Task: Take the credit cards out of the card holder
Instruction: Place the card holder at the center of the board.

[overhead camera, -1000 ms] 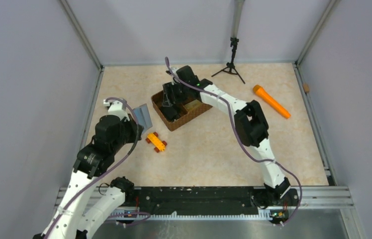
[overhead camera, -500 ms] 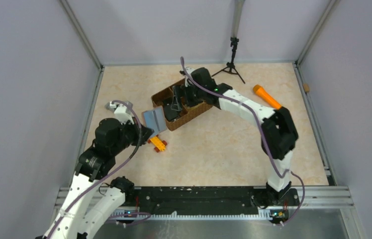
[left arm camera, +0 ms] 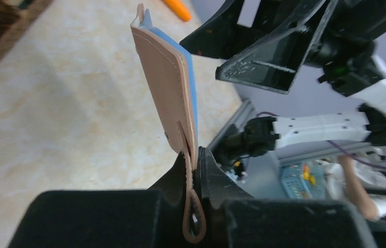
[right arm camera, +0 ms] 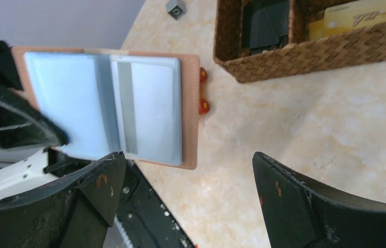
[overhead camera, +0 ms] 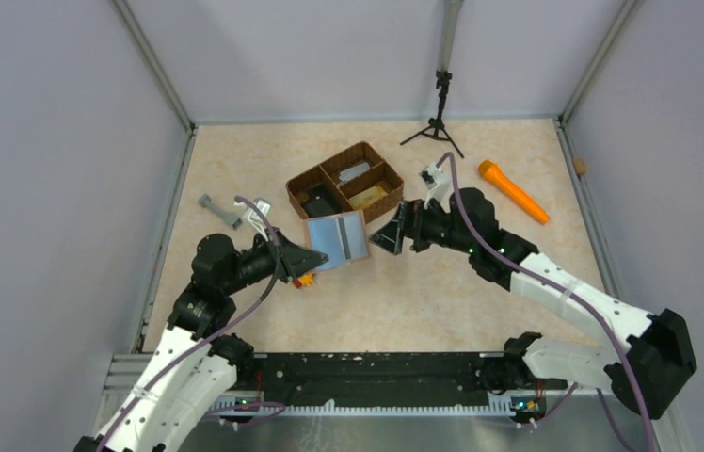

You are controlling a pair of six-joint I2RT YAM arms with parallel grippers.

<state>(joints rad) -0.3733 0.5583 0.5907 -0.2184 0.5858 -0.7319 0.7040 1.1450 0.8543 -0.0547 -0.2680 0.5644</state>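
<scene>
Our left claw (overhead camera: 303, 256) pinches the open card holder (overhead camera: 337, 239) mid-frame above the desk (overhead camera: 405, 301), its long axis running left-right. Our right claw (overhead camera: 387, 235), spread wide, faces its pockets from just right.

Even soft overhead light, faint shadows, wrist views blurred up close

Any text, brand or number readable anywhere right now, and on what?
Nothing reads clearly.
Yellow card in the basket: dark print, too blurred to read.
Card holder, gripped by the left gripper: open pockets, no lettering visible.
Right gripper, on its fingers: small orange marks, unreadable.
</scene>
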